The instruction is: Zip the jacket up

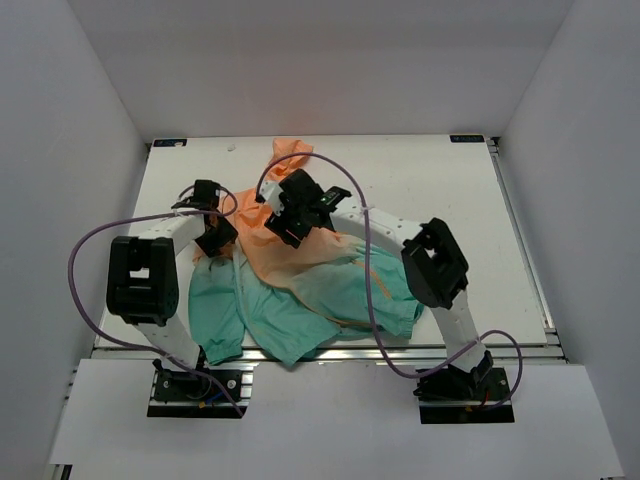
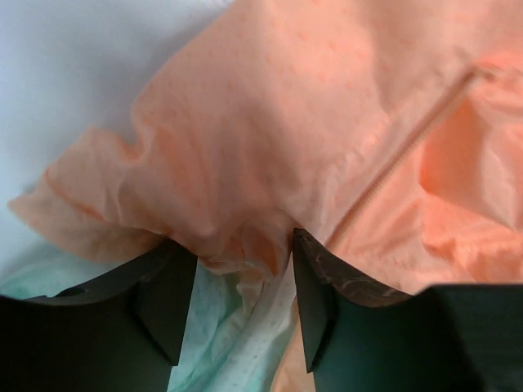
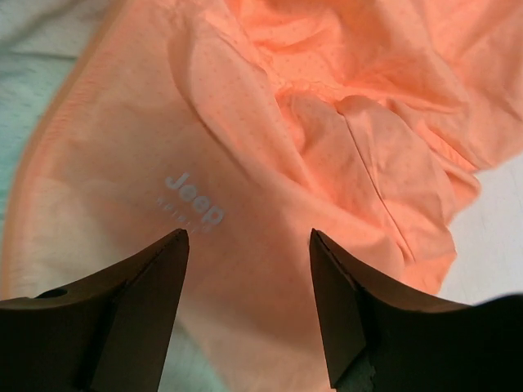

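The jacket (image 1: 300,275) lies crumpled mid-table, peach-orange at the far end and teal-green toward the near edge. My left gripper (image 1: 215,238) is at its left edge. In the left wrist view it (image 2: 243,245) is open, with a bunched orange fold (image 2: 245,249) lying between the fingertips and teal cloth below. The orange zipper (image 2: 409,155) runs diagonally up to the right of that fold. My right gripper (image 1: 283,225) hovers over the orange upper part. It (image 3: 249,237) is open above smooth orange cloth with a pale "Jeep" logo (image 3: 194,200), holding nothing.
The white table (image 1: 450,200) shows bare to the right and far left of the jacket. An aluminium rail (image 1: 450,350) runs along the near edge. White walls enclose the sides and back. Purple cables (image 1: 90,250) loop from both arms.
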